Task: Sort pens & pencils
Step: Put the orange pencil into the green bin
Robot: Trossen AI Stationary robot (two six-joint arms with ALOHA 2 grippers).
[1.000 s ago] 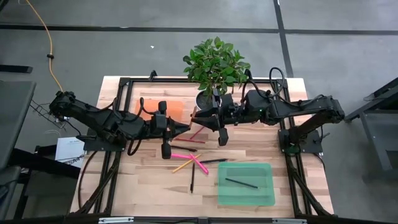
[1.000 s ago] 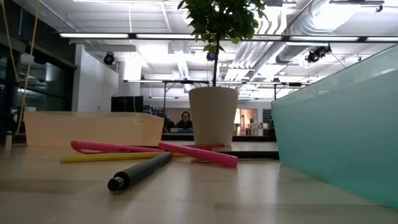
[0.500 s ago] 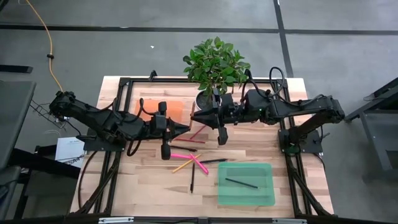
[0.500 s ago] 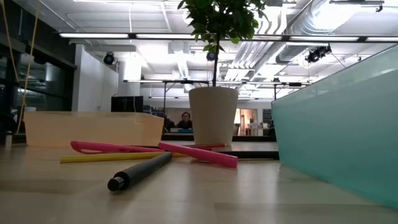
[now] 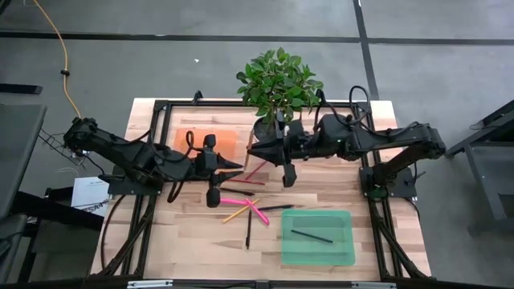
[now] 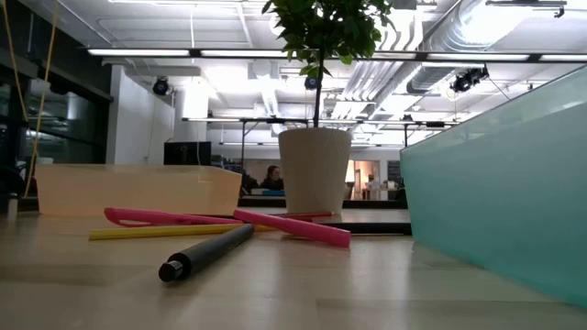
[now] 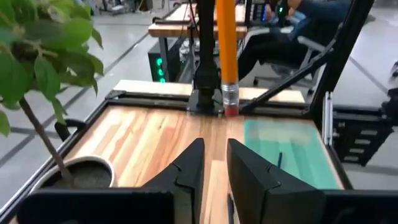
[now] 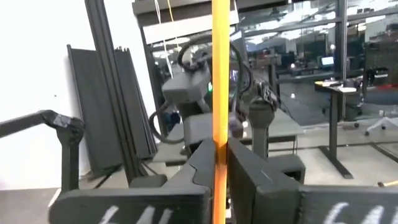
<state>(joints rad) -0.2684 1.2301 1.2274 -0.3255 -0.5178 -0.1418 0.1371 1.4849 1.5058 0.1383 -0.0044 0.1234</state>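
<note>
An orange pencil (image 8: 219,74) stands upright in the air over the middle of the table, and my right gripper (image 8: 217,146) (image 5: 250,149) is shut on it. Its eraser end (image 7: 231,111) points down. My left gripper (image 7: 214,146) (image 5: 239,166) is open, its fingertips just short of and below that end, touching nothing. On the table lie pink pens (image 5: 237,201) (image 6: 293,226), a yellow pencil (image 5: 235,213), a dark pen (image 6: 206,252), a long dark pencil (image 5: 248,230) and a red pencil (image 5: 255,171). My right gripper pinches the orange pencil's shaft (image 8: 219,134) between its two fingers. The fingers come in level from the table's right side and lie across the pencil. The pencil stands upright, lifted clear of the table, eraser end down.
A green tray (image 5: 317,237) at the near right holds a dark stick (image 5: 312,236). An orange tray (image 5: 225,140) sits at the far left under my left arm. A potted plant (image 5: 279,88) stands at the far edge, close behind my right gripper.
My left gripper has tipped a little downward and its tip has drawn slightly back from my right gripper. The sticks on the table have not moved.
</note>
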